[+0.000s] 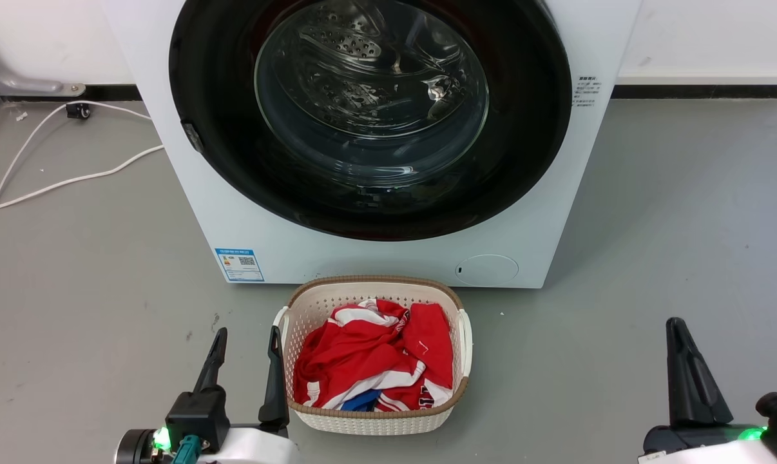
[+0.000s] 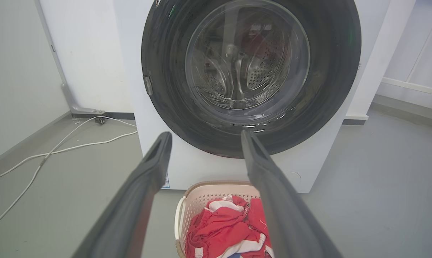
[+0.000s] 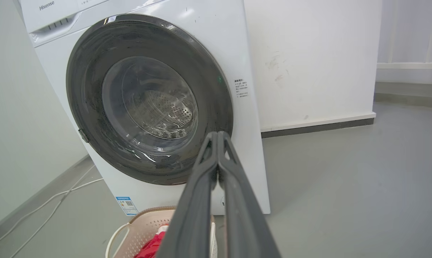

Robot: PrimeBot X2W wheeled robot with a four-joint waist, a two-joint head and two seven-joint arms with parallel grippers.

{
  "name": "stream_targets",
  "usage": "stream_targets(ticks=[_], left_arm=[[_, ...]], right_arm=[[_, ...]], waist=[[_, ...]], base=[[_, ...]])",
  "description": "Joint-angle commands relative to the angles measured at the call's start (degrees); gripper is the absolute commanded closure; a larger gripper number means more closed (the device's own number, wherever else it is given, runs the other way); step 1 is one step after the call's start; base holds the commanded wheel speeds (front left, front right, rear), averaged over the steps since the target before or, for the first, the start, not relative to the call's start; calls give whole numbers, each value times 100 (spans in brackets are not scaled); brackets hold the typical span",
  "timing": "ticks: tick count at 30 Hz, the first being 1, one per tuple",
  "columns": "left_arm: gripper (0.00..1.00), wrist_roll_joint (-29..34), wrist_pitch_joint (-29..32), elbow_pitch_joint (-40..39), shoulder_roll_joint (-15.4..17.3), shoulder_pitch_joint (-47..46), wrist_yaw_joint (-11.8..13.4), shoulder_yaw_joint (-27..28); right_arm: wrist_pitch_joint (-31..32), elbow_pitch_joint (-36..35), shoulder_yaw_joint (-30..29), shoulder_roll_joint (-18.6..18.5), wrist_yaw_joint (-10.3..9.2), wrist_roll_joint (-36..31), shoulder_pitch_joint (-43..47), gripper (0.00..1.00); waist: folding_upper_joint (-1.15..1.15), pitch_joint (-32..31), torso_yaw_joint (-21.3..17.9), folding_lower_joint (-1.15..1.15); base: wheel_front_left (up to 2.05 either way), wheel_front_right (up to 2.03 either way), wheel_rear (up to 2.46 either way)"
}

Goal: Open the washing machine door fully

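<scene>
Head view: large round glossy black door [image 1: 530, 129] looks stiff, slick; I'd pull its left-edge tab [image 1: 192, 136]; left claw [image 1: 247, 332] wide, right claw [image 1: 677, 328] closed.

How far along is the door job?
Nothing done yet: the washing machine door sits fully shut. In hand: left gripper open, right gripper shut, only the left near the laundry basket, touching nothing. Left: grasp the door and swing it fully open.

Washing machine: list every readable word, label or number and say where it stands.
"Hisense": top panel of the washing machine.
Blue sticker, lower front corner: too small to read.
Grey print beside the washing machine door: too blurred to read.
</scene>
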Motion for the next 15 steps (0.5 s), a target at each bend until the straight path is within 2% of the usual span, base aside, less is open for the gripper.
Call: stream_targets(ticks=[1,5,7,11,15], left_arm=[[0,6,-28,14,3,23,21,5],[0,9,-28,26,2,19,7,10],[0,12,-28,35,3,18,8,15],[0,6,-28,49,2,16,14,5],[0,10,-23,64,2,16,28,-13]], right_arm=[[-16,5,26,13,-1,240,-2,100],[-16,52,100,14,-1,1695,-68,100],[-16,112,42,3,-2,2728,-82,100],[-14,242,312,4,-1,4649,-100,100],[-14,272,641,11,-1,6009,-103,100]], waist=[[0,0,-4,0],[0,-6,-10,0],[0,-10,-15,0],[0,-24,-12,0],[0,-30,-6,0]], base=[[0,0,0],[0,0,0],[0,0,0],[0,0,0],[0,0,0]])
